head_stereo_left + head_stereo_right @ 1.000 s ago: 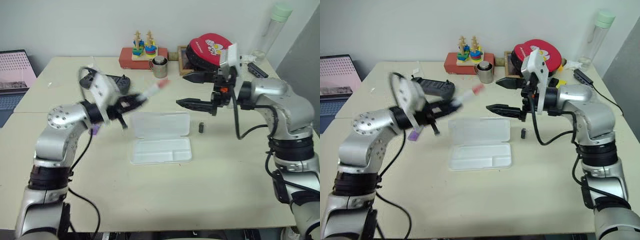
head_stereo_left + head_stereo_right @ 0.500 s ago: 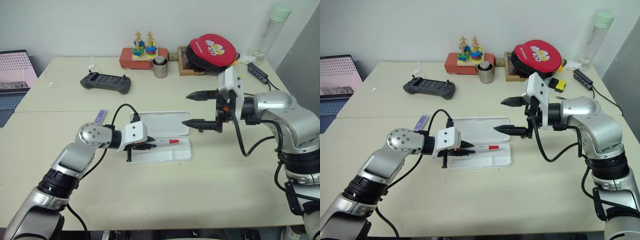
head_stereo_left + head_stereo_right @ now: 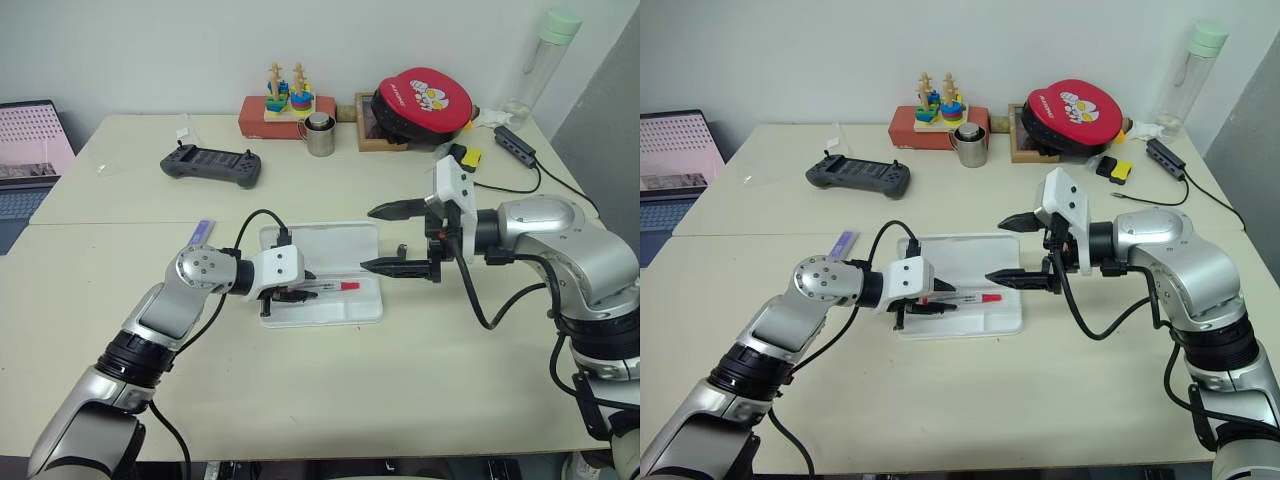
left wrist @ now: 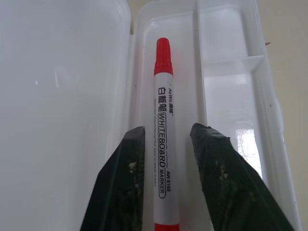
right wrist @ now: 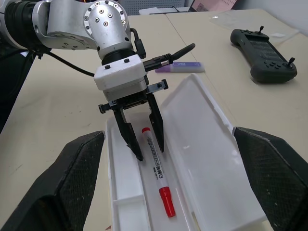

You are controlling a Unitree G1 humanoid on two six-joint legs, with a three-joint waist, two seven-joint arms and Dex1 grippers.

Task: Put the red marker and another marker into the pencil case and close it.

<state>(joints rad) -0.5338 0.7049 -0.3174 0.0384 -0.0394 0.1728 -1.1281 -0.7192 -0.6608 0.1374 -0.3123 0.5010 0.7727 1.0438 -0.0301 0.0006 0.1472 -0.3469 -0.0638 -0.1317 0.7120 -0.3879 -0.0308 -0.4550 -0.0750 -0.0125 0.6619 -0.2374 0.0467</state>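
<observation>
The pencil case lies open at the middle of the bench, its lid folded flat toward twelve o'clock and its tray on the near side. The red marker lies flat in the long compartment of the tray next to the hinge, its red cap pointing toward three o'clock in the head views.

The left tool reaches in from nine o'clock and is down inside the tray. Its two black fingers stand a little apart, one on each side of the marker's white barrel, with a thin gap visible between each finger and the barrel in the left wrist view, so the marker rests on the tray floor rather than being pinched.

The right tool hovers above the three o'clock end of the case, pointing toward nine o'clock, its fingers spread wide with nothing between them.

The other marker, a lilac-purple one, lies on the bench at about ten o'clock from the case, well apart from it and just beyond the left arm's elbow.

A dark grey game controller sits farther off at eleven o'clock. Along the far edge of the bench stand a stacking toy on a red box, a metal cup, a red round pouch and a clear bottle.
</observation>
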